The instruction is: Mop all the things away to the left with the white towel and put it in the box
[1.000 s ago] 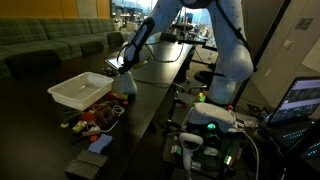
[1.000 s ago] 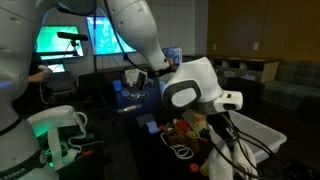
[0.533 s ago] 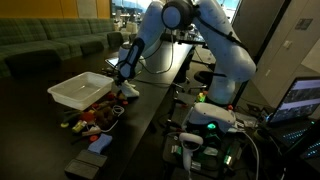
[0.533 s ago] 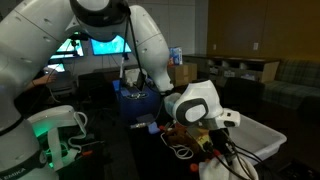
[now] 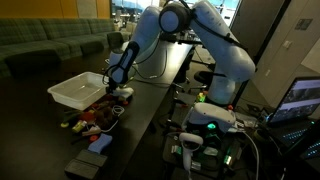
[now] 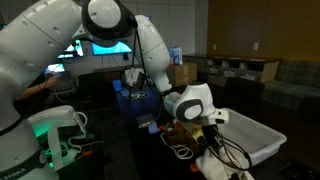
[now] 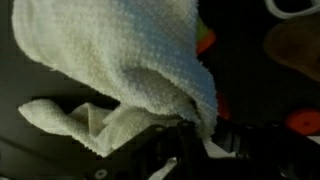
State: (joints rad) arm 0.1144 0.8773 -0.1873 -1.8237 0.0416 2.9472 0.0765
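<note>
The white towel [image 7: 120, 60] fills most of the wrist view, draped over my gripper [image 7: 185, 135], whose dark fingers are closed on its lower fold. In an exterior view the gripper [image 5: 117, 90] hangs low over the dark table, just right of the white box [image 5: 80, 90] and above a pile of small colourful items [image 5: 95, 118]. In an exterior view the gripper [image 6: 200, 125] is beside the white box [image 6: 250, 135], with a bit of towel below it. Orange and red items [image 7: 205, 42] peek out beside the towel.
A blue cloth-like object [image 5: 98, 145] lies at the near end of the dark table [image 5: 150, 95]. A white cable coil [image 6: 180, 152] lies near the items. Monitors [image 6: 100, 40] and a green-lit robot base [image 5: 210, 118] stand beside the table.
The arm has swung lower and toward the box and item pile, carrying the towel with it; the elbow has folded down over the table.
</note>
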